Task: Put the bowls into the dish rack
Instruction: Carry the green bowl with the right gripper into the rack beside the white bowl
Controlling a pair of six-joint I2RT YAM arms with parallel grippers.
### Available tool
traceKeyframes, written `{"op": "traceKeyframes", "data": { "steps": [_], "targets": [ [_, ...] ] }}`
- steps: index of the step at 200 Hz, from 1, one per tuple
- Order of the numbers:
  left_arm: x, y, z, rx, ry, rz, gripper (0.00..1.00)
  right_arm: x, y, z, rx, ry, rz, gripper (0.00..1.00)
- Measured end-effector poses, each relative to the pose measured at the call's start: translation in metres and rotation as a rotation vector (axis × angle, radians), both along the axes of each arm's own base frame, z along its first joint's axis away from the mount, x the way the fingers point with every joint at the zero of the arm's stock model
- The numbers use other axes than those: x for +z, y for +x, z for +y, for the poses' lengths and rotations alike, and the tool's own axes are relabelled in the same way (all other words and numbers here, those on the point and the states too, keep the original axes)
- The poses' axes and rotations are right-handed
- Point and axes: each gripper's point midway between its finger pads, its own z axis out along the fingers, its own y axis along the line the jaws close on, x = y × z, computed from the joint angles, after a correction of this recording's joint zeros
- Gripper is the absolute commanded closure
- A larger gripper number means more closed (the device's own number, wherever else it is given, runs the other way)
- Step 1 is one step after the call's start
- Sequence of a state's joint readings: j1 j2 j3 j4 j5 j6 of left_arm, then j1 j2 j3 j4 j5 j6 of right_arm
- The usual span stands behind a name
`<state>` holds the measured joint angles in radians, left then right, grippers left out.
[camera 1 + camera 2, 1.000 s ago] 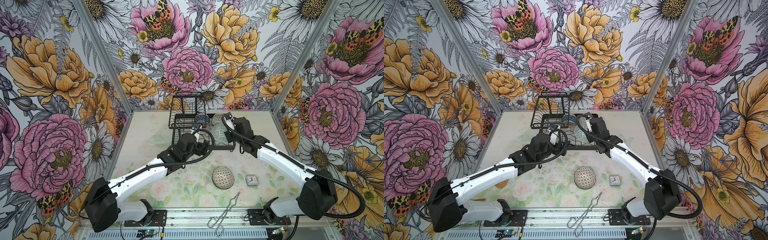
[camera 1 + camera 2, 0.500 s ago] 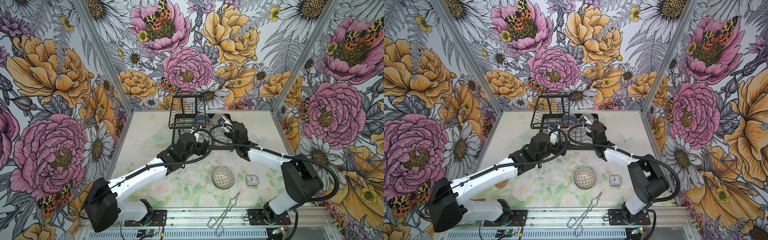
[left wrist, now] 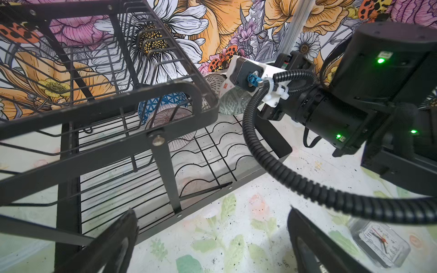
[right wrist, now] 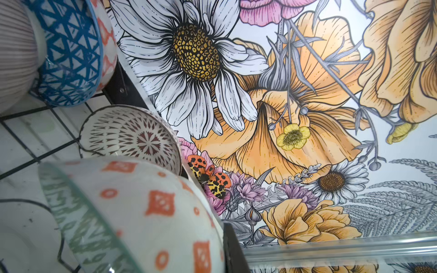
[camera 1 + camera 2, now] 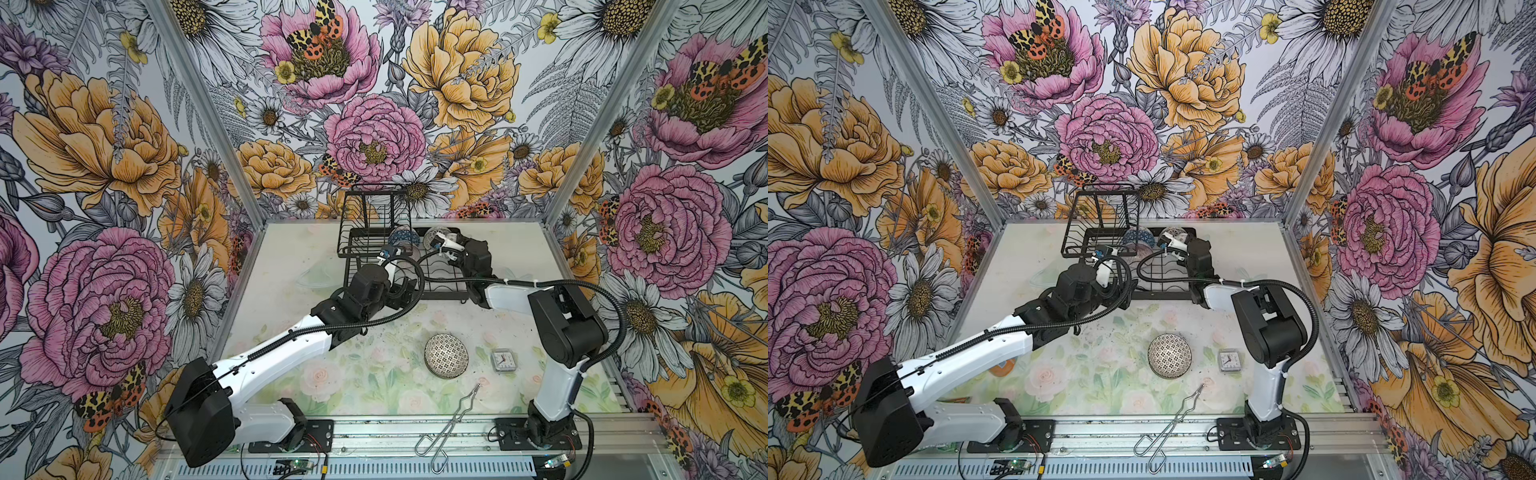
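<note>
Arms met at the rack in both top views. The left gripper hung spread and empty at the rack's near edge. The right gripper reached over the base tray, with the blue bowl just beside it and the dotted bowl right beyond its tip. The mosaic bowl lay on the table, well back from both grippers, near a clock and tongs. In the left wrist view, the left fingers stood wide apart with nothing between them. Ahead of them the blue bowl and striped bowl stood on edge under the rack's upper shelf, and the green bowl sat farther on, under the right wrist. In the right wrist view, the right gripper was pinched nearly together on the wall of the green bowl, one black finger against its orange-printed outer face and the other hidden. That bowl tilted over the tray wires, with the dotted bowl just beyond it.
</note>
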<state>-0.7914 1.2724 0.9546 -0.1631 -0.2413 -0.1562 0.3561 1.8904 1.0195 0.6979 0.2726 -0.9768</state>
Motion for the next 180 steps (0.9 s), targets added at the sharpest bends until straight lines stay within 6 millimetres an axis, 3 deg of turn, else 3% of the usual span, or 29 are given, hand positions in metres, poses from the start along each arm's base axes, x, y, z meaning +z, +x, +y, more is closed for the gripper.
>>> {"op": "traceKeyframes", "data": {
  "steps": [95, 180],
  "targets": [
    [-0.002, 0.0, 0.001, -0.001, 0.004, 0.006, 0.01, -0.021, 0.023, 0.021, 0.094, -0.116, -0.041, 1.0],
    [-0.006, -0.001, 0.002, -0.001, 0.014, 0.016, 0.01, -0.037, 0.025, 0.024, 0.115, -0.175, -0.034, 1.0]
  ]
}}
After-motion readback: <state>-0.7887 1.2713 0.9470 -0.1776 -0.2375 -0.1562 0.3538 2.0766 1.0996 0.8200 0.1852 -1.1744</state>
